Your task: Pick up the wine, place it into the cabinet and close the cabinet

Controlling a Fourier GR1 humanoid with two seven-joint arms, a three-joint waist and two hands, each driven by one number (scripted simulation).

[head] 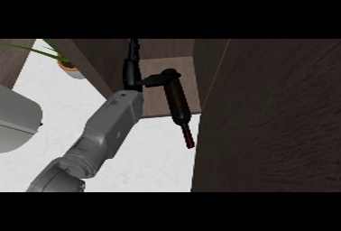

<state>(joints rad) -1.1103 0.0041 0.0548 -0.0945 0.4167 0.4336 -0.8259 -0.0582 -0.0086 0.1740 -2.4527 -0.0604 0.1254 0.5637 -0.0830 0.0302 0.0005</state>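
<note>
The wine bottle [177, 103] is dark with a red neck [188, 136]. It lies lengthwise on the shelf of the open cabinet [154, 101], base inward, and its neck sticks out past the shelf's front edge over the counter. My left hand [131, 74] is just left of the bottle's base. Its fingers [133, 50] point straight up into the cabinet, and the thumb [154, 80] stretches right to touch the bottle's base end. The fingers are not curled round the bottle. The cabinet door [273, 117] stands open at the right. My right hand does not show.
The white counter [153, 162] runs below the cabinet. A potted plant [68, 66] stands at the back left. A grey appliance [16, 119] sits at the left edge. The open door fills the whole right side of the view.
</note>
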